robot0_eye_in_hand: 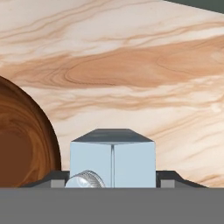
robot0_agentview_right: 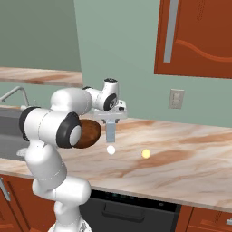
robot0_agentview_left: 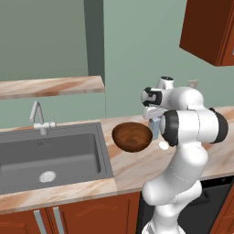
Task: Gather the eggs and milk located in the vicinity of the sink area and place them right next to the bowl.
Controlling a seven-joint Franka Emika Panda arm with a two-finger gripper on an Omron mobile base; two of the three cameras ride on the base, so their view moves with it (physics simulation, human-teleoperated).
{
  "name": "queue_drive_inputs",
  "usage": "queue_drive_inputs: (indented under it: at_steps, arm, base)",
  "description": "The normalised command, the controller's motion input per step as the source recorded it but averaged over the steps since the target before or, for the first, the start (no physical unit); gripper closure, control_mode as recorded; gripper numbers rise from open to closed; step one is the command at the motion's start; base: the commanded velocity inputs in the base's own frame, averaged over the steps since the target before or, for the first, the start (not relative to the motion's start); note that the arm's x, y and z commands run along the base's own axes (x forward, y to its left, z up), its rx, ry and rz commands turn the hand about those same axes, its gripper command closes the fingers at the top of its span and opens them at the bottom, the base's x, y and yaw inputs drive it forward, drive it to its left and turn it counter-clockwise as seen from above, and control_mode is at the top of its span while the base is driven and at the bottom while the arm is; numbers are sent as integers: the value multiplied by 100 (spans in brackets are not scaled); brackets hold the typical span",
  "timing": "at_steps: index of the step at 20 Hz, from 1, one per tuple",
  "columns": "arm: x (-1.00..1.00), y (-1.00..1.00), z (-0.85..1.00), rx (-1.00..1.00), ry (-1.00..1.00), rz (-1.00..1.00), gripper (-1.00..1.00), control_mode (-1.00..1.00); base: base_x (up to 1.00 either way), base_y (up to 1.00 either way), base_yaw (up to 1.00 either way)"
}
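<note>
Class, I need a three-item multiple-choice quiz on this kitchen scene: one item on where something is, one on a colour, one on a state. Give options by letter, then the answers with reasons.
1. Where is the milk carton?
A. In the sink
B. Beside the bowl, between the jaws
C. On the upper shelf

2. What colour is the bowl?
A. Dark reddish-brown
B. White
C. Green

3. What is the state of the gripper?
A. Open wide over the sink
B. Shut on the egg
C. Shut on the milk carton

Answers:
1 B: the hand view shows the carton between the jaws with the bowl's rim just beside it.
2 A: the left base view shows glossy brown wood.
3 C: the right base view shows the carton hanging in the gripper, while the white egg lies on the counter below.
</note>
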Motion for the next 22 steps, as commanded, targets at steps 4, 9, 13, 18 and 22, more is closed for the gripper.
queue_drive_inputs:
  at_steps: [4,9,13,18,22]
  arm:
    - [0,0,0,0,0,0,-100,-100]
    - [0,0,15,0,0,0,-100,-100]
    - [-11,0,27,0,0,0,-100,-100]
    - [-41,0,7,0,0,0,-100,-100]
    - [-71,0,0,0,4,0,-100,-100]
  base:
    - [0,0,0]
    - [0,0,0]
    - [0,0,0]
    - [0,0,0]
    - [0,0,0]
